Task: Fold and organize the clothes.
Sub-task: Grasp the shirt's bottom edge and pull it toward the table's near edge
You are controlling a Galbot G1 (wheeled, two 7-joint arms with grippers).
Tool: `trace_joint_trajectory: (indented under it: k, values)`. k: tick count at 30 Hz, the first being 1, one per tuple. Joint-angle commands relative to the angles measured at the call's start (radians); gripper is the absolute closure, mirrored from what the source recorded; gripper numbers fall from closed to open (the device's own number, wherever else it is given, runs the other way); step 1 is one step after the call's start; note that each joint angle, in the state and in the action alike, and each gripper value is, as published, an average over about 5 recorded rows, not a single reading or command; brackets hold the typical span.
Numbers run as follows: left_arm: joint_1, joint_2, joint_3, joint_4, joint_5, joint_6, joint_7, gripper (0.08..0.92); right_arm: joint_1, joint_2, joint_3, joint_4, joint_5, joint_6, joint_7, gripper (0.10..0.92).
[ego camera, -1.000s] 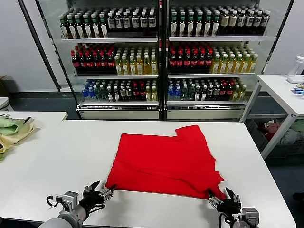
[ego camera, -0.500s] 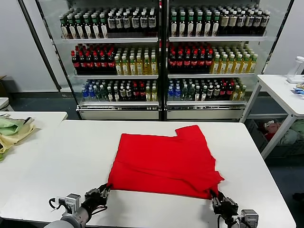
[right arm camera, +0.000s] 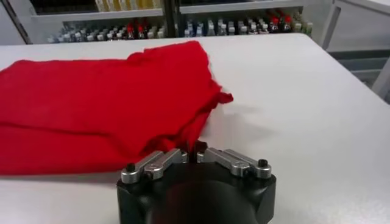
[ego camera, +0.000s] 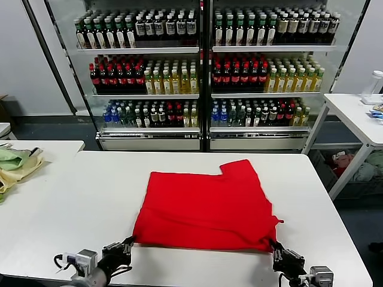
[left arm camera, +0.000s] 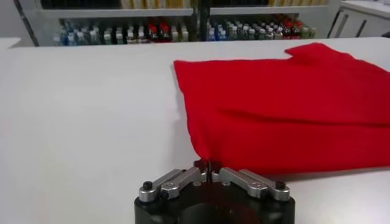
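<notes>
Item: red T-shirt (ego camera: 206, 206), centre of white surface (ego camera: 72, 203). Light, limp, non-slip cotton. Hold: near hem corners, seven and five o'clock. My left jaws (left arm camera: 208, 169) and right jaws (right arm camera: 194, 150) clamped there.

The red T-shirt (ego camera: 206, 209) lies flat and folded on the white table, plain side up, one sleeve pointing away from the grippers. Its near left corner is pinched in the left gripper (ego camera: 127, 244), its near right corner in the right gripper (ego camera: 276, 246).
</notes>
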Motion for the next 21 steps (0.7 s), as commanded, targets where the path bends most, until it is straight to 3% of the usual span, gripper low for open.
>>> trace_joint_trajectory:
  k: [1,8,11,15,21]
  values:
    - [0.247,0.023,-0.138,-0.136,0.010,-0.003,-0.027,0.915,-0.128,0.001,0.010,0.092,-0.029,-0.004,0.000,0.879]
    - [0.360,0.013,-0.180,-0.175,0.048,-0.024,-0.042,0.915,-0.183,-0.004,0.010,0.106,-0.088,0.002,-0.001,0.879]
    - [0.360,0.004,-0.175,-0.149,0.117,-0.038,0.015,0.915,-0.157,-0.002,-0.004,0.068,-0.106,0.009,-0.006,0.868]
    - [0.321,-0.010,-0.186,-0.096,0.186,-0.033,0.087,0.892,-0.135,-0.006,-0.007,0.063,-0.106,0.009,-0.009,0.772]
    - [0.293,-0.024,-0.185,-0.102,0.198,-0.019,0.089,0.735,-0.108,-0.021,0.018,0.157,-0.084,0.004,0.001,0.608]
